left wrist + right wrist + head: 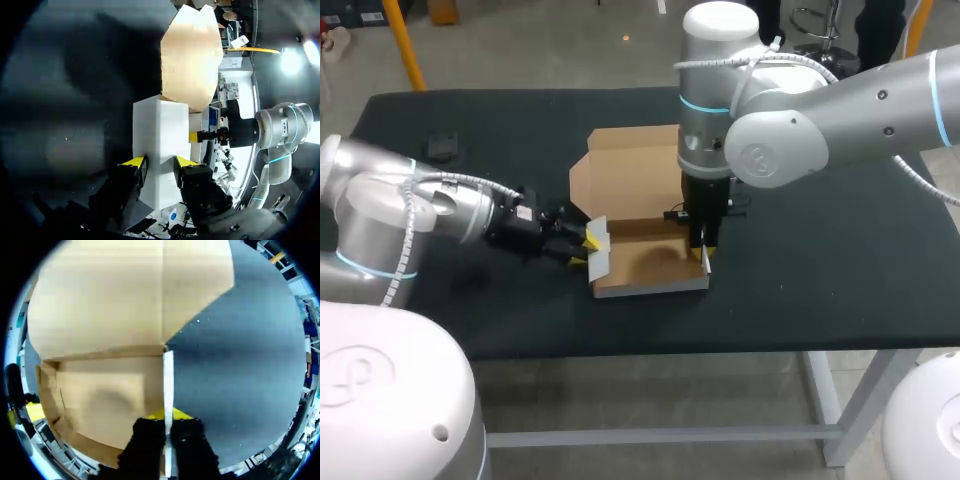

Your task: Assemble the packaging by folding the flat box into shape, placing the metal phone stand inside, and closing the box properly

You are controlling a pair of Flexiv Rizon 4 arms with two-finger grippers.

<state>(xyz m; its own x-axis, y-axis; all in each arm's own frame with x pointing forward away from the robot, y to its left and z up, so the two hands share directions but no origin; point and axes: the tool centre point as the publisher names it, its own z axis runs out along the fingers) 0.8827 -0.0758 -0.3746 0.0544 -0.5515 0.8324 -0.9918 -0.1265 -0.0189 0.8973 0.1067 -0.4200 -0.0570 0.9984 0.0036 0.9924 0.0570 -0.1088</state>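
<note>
**Box half formed, stand not yet inside, lid open**

The box (645, 262) sits on the table (820, 250) near its front edge, between the two arms; its brown floor lies flat and the low front wall already stands up; the lid (630, 165) lies open and flat on the table on the far side, with its small flaps spread out

The left pincer (586, 249) comes in from the side and is closing on the left side wall (160, 130); in the left wrist view this white panel is between the two yellow tips, which are not yet clenched; the right pincer (706, 245) comes down from above and is clenched on the right side wall (168, 385), which shows edge-on as a thin white strip between its dark fingers; both walls stand about upright

So, in my judgement, the folding step is well on but not finished; the right side wall seems to be held in place rather than locked

The phone stand is not seen in the box, whose floor is bare; a small dark object (445, 148) lies on the table far to the left, and I cannot tell if it is the stand

What is left: to fix the walls, to put the stand inside, to fold the lid over and tuck it in
</note>
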